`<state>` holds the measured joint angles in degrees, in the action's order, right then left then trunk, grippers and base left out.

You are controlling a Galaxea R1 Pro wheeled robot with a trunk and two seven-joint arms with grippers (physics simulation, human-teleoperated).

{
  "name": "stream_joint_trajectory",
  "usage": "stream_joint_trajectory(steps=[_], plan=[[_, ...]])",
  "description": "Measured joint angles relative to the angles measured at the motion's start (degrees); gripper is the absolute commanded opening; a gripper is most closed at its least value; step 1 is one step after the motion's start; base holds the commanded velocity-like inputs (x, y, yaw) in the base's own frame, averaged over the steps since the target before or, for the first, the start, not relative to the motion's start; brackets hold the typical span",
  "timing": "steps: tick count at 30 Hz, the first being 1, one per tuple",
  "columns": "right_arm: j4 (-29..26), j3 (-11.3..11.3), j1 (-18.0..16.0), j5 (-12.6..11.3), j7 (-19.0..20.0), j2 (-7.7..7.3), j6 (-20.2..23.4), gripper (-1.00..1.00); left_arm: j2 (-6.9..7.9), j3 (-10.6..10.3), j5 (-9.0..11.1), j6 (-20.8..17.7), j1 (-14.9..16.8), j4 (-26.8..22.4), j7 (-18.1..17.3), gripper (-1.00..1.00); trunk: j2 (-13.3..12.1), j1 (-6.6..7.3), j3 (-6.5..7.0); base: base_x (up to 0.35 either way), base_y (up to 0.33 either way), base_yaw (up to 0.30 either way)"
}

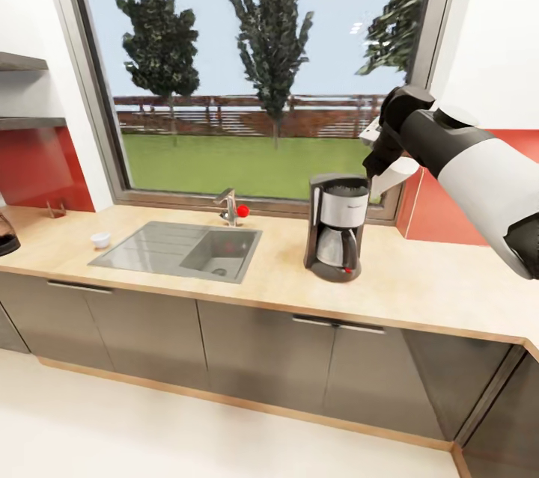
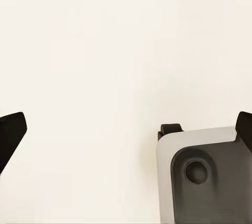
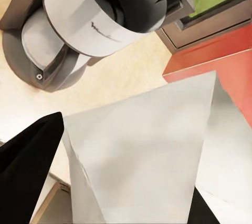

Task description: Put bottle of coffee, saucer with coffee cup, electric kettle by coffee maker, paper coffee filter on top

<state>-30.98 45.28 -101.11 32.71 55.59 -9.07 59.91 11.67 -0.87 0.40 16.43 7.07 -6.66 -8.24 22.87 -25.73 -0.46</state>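
A kitchen surface (image 1: 419, 276) of pale wood runs beneath a wide window (image 1: 247, 66). A coffee maker (image 1: 337, 227) stands upright on it, right of the sink (image 1: 180, 250) and faucet (image 1: 228, 207). The right gripper (image 1: 378, 164) hangs just above and to the right of the coffee maker, its fingers (image 3: 29, 166) clenched on a white paper coffee filter (image 3: 142, 150), held clear of the machine's top. The left gripper's fingers (image 2: 11, 134) are spread apart over pale floor. A small white cup (image 1: 100, 239) sits left of the sink.
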Motion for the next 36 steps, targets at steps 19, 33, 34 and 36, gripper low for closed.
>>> stream_joint_trajectory(steps=[19,33,34,36], plan=[[-0.08,0.00,0.00,0.18,0.00,0.09,-0.01,-1.00,0.00,0.01,0.00,0.04,0.00,0.00,-0.05,1.00,-0.01,-0.01,0.00,0.074,0.000,0.000],[-2.40,-0.22,0.00,0.25,0.00,0.09,0.01,-1.00,-0.01,-0.01,0.00,0.00,-0.01,0.00,-0.11,1.00,-0.01,-0.01,0.00,0.083,0.000,0.000],[-2.45,-0.22,0.00,0.26,0.00,0.08,0.00,-1.00,-0.01,-0.02,0.00,0.00,0.00,0.01,-0.11,1.00,0.00,0.00,0.00,0.250,0.000,0.000],[-2.51,-0.22,0.00,0.25,0.00,0.04,0.00,-1.00,0.00,-0.02,0.00,0.02,0.00,0.01,-0.16,1.00,-0.01,0.00,0.00,0.244,0.000,0.000]])
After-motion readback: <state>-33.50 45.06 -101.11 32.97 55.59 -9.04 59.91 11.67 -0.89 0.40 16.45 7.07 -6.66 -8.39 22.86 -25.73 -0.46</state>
